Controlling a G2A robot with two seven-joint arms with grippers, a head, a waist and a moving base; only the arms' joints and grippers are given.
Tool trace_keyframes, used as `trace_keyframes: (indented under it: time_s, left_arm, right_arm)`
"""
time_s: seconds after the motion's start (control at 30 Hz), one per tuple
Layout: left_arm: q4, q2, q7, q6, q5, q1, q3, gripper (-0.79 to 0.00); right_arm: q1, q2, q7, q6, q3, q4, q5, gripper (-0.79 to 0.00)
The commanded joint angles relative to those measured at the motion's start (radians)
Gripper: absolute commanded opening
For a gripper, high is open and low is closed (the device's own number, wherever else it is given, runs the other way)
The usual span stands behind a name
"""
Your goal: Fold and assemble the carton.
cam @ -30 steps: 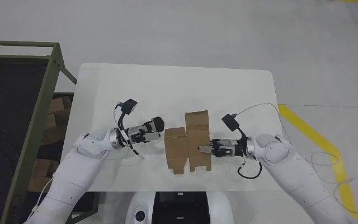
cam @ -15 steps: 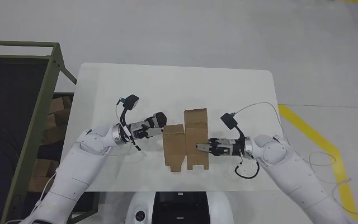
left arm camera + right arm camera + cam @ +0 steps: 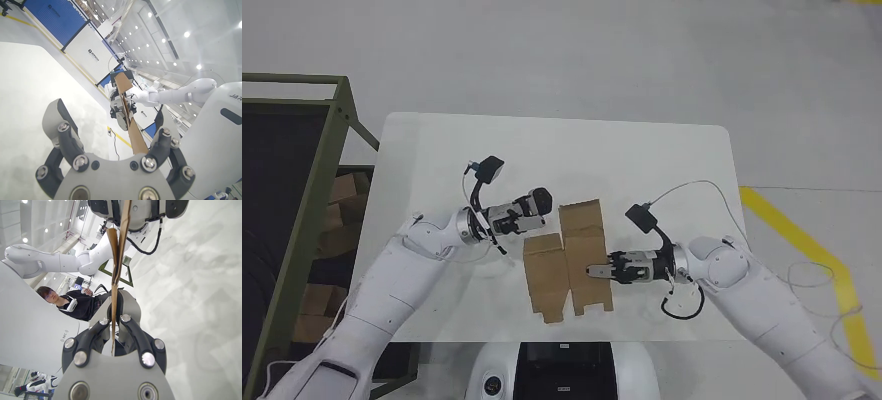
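White counter [image 3: 442, 150], flattened carton [image 3: 567, 262] over it.
Right end effector [image 3: 593, 271] pinches carton edge; left end effector [image 3: 538, 203] spread wide beside it.

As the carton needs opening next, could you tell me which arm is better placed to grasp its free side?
Probably the left. The left gripper is open with the edge of the carton lying just beyond its fingers, while the right gripper is shut on the carton and seems needed to hold it.
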Motion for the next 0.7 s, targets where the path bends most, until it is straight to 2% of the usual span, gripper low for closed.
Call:
trace_keyframes:
  time_s: [0.0,0.27,0.3,0.37,0.4,0.47,0.57,0.67]
  left_arm:
    - [0.003,0.002,0.005,-0.005,0.002,-0.011,0.019,0.000]
    - [0.011,0.012,0.024,-0.024,-0.007,-0.041,0.078,0.000]
    - [0.010,0.013,0.026,-0.026,-0.014,-0.043,0.087,-0.012]
    - [0.007,0.018,0.030,-0.030,-0.025,-0.050,0.105,-0.111]
    - [0.008,0.020,0.032,-0.032,-0.030,-0.053,0.112,-0.135]
    - [0.009,0.026,0.031,-0.031,-0.037,-0.062,0.128,-0.139]
    - [0.012,0.033,0.025,-0.025,-0.046,-0.077,0.153,-0.203]
    - [0.016,0.039,0.030,-0.030,-0.052,-0.091,0.175,-0.215]
  right_arm:
    - [0.010,0.002,-0.005,-0.005,-0.015,0.003,-0.004,-0.785]
    - [0.038,0.011,-0.027,-0.027,-0.055,0.024,0.002,-0.785]
    - [0.041,0.011,-0.030,-0.030,-0.060,0.026,0.004,-0.785]
    - [0.046,0.013,-0.034,-0.034,-0.068,0.029,0.005,-0.785]
    - [0.049,0.014,-0.035,-0.035,-0.072,0.030,0.006,-0.785]
    - [0.055,0.015,-0.038,-0.038,-0.081,0.032,0.007,-0.785]
    - [0.063,0.017,-0.041,-0.041,-0.093,0.034,0.009,-0.785]
    - [0.071,0.018,-0.046,-0.046,-0.102,0.036,0.008,-0.785]
